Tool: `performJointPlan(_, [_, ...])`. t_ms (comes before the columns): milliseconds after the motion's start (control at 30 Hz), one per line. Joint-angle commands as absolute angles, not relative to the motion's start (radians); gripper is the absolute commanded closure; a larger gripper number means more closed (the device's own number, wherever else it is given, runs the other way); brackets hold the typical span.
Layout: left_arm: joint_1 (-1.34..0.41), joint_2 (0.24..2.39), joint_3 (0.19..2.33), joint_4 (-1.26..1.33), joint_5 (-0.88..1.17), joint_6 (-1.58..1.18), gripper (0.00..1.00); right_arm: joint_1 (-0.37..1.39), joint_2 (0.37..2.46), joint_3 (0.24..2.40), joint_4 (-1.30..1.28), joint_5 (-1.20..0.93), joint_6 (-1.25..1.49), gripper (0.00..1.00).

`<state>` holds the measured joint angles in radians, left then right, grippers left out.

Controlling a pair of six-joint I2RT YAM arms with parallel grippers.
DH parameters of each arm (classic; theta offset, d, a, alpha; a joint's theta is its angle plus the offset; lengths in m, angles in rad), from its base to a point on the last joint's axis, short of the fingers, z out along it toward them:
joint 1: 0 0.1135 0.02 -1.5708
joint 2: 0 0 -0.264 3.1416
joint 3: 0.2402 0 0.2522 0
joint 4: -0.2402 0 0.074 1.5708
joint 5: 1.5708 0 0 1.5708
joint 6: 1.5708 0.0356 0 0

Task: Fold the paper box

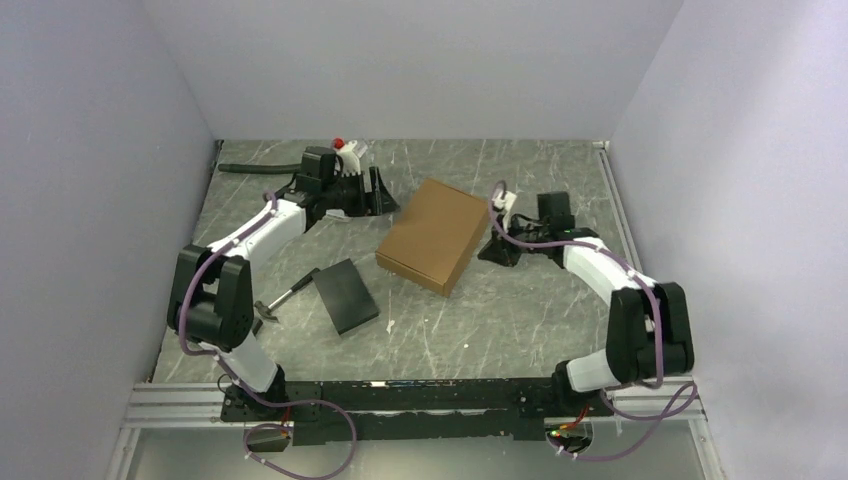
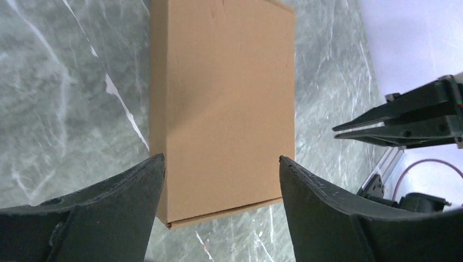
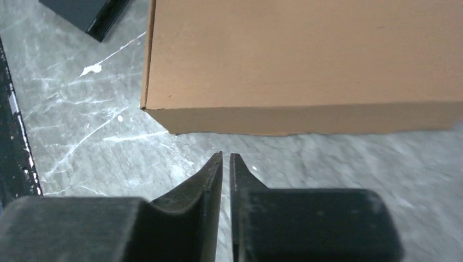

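Two tools flank the paper box [image 1: 432, 233]. The left tool [image 2: 221, 158] is spread wide and empty, and the right tool [image 3: 226, 155] is parted only a slit, gripping nothing. Seen from above, the box lies closed on the counter [image 1: 520, 310] at mid-frame, long axis slanting from upper right to lower left. The left tool is off its upper-left side, the right just beside its right side — both look about equally near.

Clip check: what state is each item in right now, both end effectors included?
paper box: closed, lying flat, not held.
left end effector: open wide, empty.
right end effector: barely parted, empty, just short of the box.
black slab: lying flat, untouched.
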<state>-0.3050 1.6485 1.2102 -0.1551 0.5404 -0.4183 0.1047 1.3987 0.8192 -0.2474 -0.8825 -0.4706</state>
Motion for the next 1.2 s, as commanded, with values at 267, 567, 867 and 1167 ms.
performJointPlan(267, [-0.367,1.878,1.202,-0.102,0.668,-0.465,0.2,0.298,1.638,0.883,-0.145,-0.535,-0.517,1.0])
performJointPlan(567, [-0.451,1.968,1.229,-0.097,0.706,-0.471,0.22,0.371,1.714,0.981,-0.102,-0.348,-0.489,0.99])
performJointPlan(867, [-0.411,1.571,1.127,-0.177,0.34,-0.425,0.08,0.074,1.399,1.016,-0.403,-0.54,-0.599,0.88])
performJointPlan(1167, [-0.273,1.094,0.958,-0.24,0.353,-0.425,0.01,-0.261,0.945,0.948,-0.394,-0.725,-0.278,0.01])
